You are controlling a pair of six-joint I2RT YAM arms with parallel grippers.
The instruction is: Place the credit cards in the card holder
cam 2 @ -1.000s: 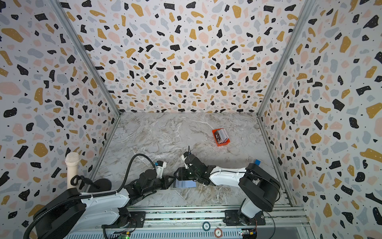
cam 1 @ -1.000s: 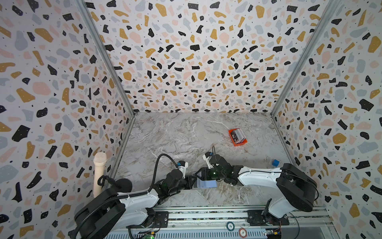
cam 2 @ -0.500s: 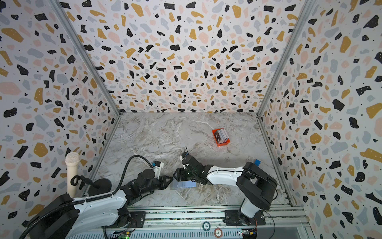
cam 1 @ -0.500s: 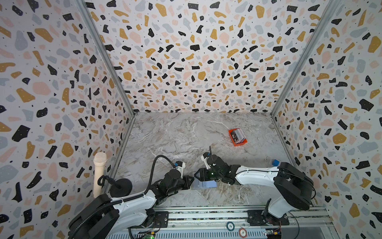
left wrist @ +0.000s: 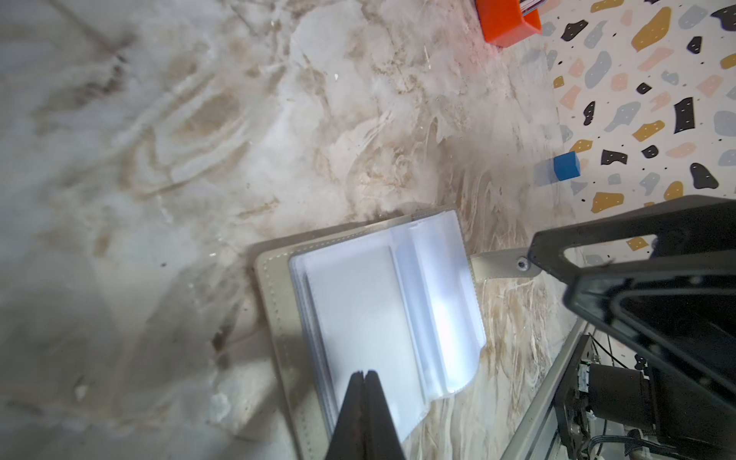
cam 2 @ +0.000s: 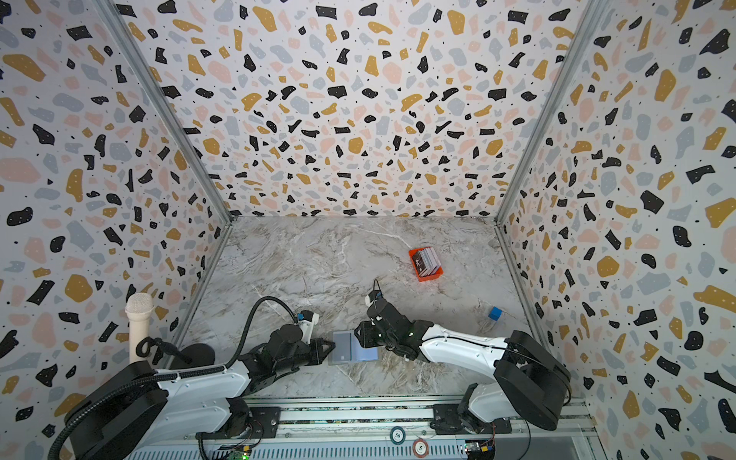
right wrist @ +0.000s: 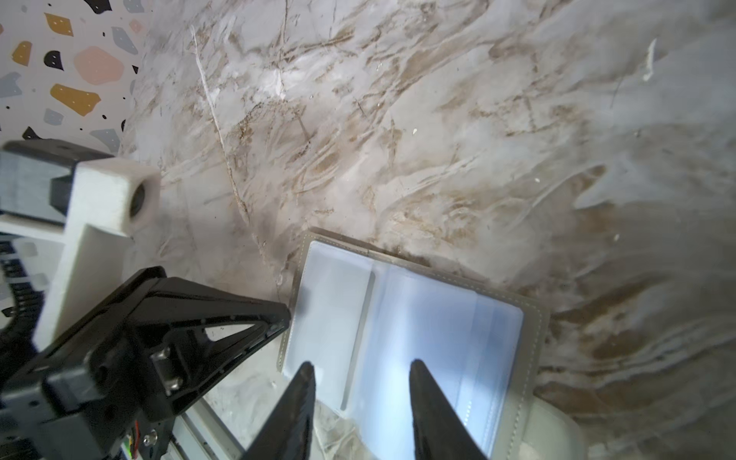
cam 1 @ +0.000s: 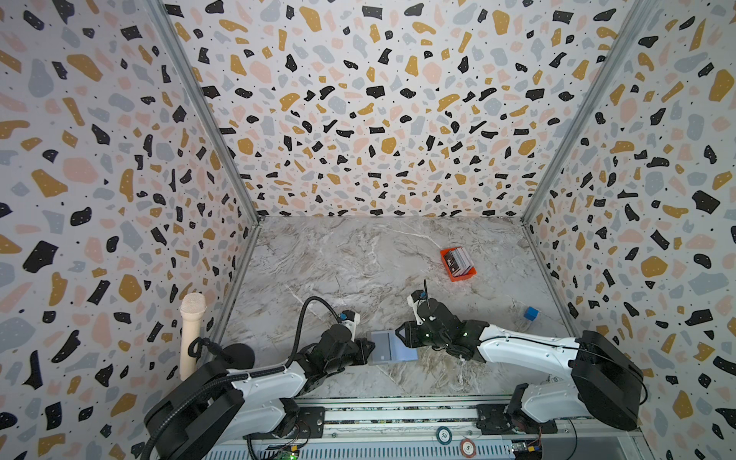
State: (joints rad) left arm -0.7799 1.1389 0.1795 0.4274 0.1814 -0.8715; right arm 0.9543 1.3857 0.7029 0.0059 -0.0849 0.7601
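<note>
The card holder [cam 1: 392, 348] [cam 2: 352, 348] lies open on the marble table near the front edge, pale blue pockets up, with its snap tab [left wrist: 506, 265] sticking out at one side. A whitish rectangle like a card shows in the pocket page [left wrist: 358, 318] nearest my left gripper. My left gripper [cam 1: 370, 345] [left wrist: 364, 374] is shut, its tips resting on that page's edge. My right gripper [cam 1: 400, 334] [right wrist: 361, 365] is open and hovers over the opposite side of the holder [right wrist: 418, 318]. The other credit cards [cam 1: 459, 261] [cam 2: 427, 261] stand in a stack at the back right.
The stacked cards sit in a small orange tray [cam 1: 464, 275] [left wrist: 506, 20]. A blue cube [cam 1: 531, 313] [left wrist: 566, 166] lies near the right wall. A microphone [cam 1: 192, 334] stands at the left, inside the wall. Two poker chips [cam 1: 444, 435] sit on the front rail.
My right gripper's jaws have narrowed over the holder. The left gripper stays shut at the holder's left edge, and the holder has hardly moved.
</note>
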